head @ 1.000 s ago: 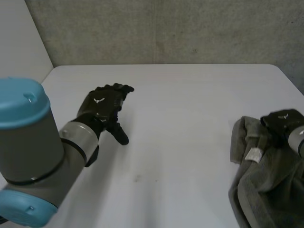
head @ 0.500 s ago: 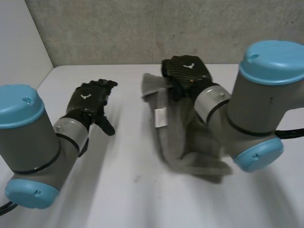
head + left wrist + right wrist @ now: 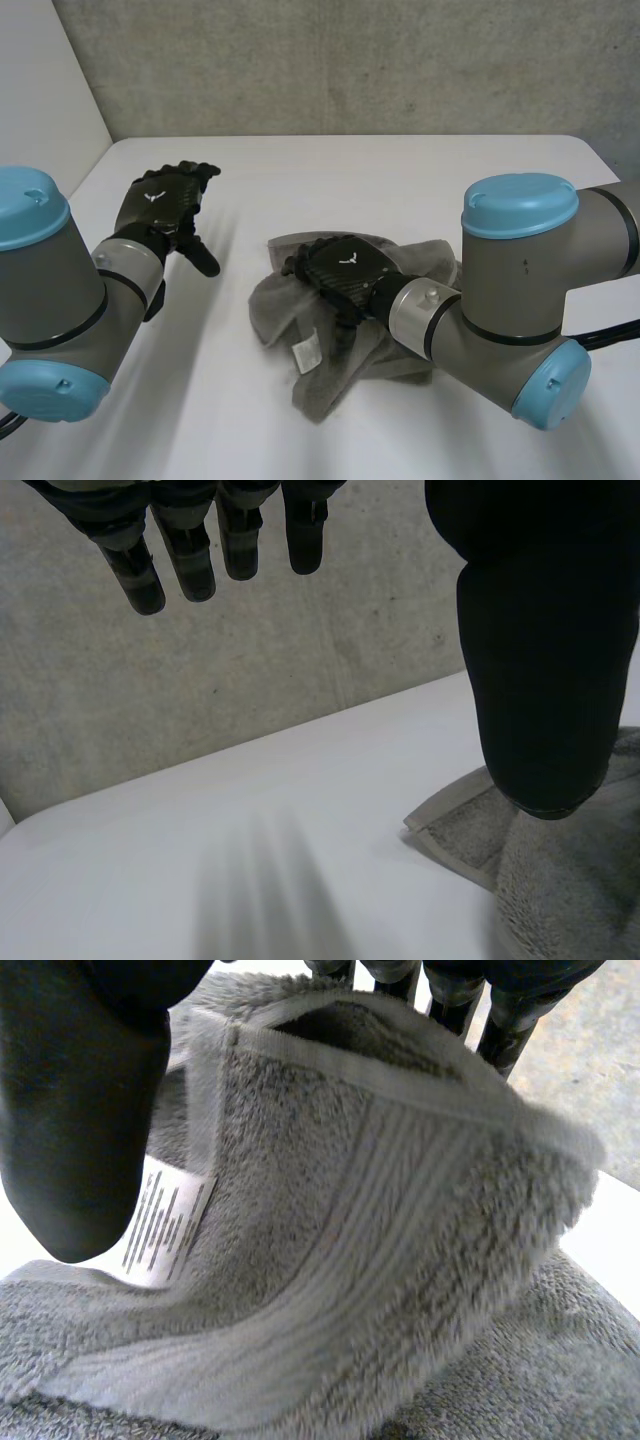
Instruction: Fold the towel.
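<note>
A grey towel (image 3: 325, 385) lies crumpled in a heap at the middle of the white table (image 3: 400, 170), its white label (image 3: 308, 353) facing up near the front. My right hand (image 3: 340, 272) rests on top of the heap. In the right wrist view a folded hem of the towel (image 3: 380, 1260) stands between the thumb (image 3: 80, 1110) and the straight fingers (image 3: 500, 1030), which are spread apart and not pinching it; the label (image 3: 165, 1225) sits beside the thumb. My left hand (image 3: 160, 200) hovers open left of the towel, apart from it. A corner of the towel (image 3: 480, 830) lies below its thumb (image 3: 540, 660).
A concrete wall (image 3: 350, 60) closes off the table's far edge, and a white panel (image 3: 40, 90) stands at the far left. Bare tabletop lies behind the towel and to its left. My right arm (image 3: 520, 290) reaches in over the right side.
My right hand has carried the towel from the table's right edge over to the middle, set it down in a heap and spread its fingers. The left hand drifted left and back.
</note>
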Robot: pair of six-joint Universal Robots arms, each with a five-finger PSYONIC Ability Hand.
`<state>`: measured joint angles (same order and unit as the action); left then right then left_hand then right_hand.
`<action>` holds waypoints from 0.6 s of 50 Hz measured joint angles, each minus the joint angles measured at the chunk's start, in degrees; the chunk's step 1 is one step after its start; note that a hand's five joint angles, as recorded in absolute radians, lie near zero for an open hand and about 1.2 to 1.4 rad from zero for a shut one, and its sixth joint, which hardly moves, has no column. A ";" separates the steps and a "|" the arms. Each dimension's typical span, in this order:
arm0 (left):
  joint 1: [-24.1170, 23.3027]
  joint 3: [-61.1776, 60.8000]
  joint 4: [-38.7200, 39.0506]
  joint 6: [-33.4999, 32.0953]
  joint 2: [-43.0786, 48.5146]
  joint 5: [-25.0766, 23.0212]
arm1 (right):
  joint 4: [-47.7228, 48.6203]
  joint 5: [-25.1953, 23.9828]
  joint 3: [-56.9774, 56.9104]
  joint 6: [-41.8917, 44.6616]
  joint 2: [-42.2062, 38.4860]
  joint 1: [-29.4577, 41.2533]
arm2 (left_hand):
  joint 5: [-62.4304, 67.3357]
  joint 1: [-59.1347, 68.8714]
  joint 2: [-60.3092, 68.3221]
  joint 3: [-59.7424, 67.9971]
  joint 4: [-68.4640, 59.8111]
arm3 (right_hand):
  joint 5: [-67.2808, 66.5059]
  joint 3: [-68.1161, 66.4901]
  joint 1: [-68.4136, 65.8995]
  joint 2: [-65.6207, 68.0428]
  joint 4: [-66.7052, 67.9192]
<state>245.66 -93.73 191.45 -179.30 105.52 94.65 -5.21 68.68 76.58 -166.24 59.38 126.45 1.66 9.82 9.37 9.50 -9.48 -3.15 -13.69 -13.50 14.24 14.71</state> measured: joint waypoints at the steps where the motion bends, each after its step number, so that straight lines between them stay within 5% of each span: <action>1: -0.07 -0.06 0.01 -0.03 0.09 0.00 | 0.03 -0.44 0.11 0.45 0.36 -0.19 | 0.00 0.00 0.00 0.00 0.00 | 0.00 0.00 0.06 0.00 0.00; 17: -0.05 1.47 0.12 -1.94 4.73 -3.49 | -1.66 10.75 1.84 -0.60 7.81 -5.32 | 0.00 0.00 0.00 0.00 0.00 | -0.12 -0.06 -0.07 0.00 0.00; 30: 3.16 2.93 0.07 -6.57 7.42 -7.37 | -1.86 15.26 -4.28 -5.05 6.98 5.03 | 0.00 0.00 0.00 0.00 0.00 | -0.07 -0.01 -0.06 0.00 0.00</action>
<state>248.82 -90.80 191.51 -185.87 112.94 87.28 -7.07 83.94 72.30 -171.29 66.36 131.48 1.66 9.82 9.37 9.50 -9.48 -3.23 -13.70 -13.56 14.24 14.72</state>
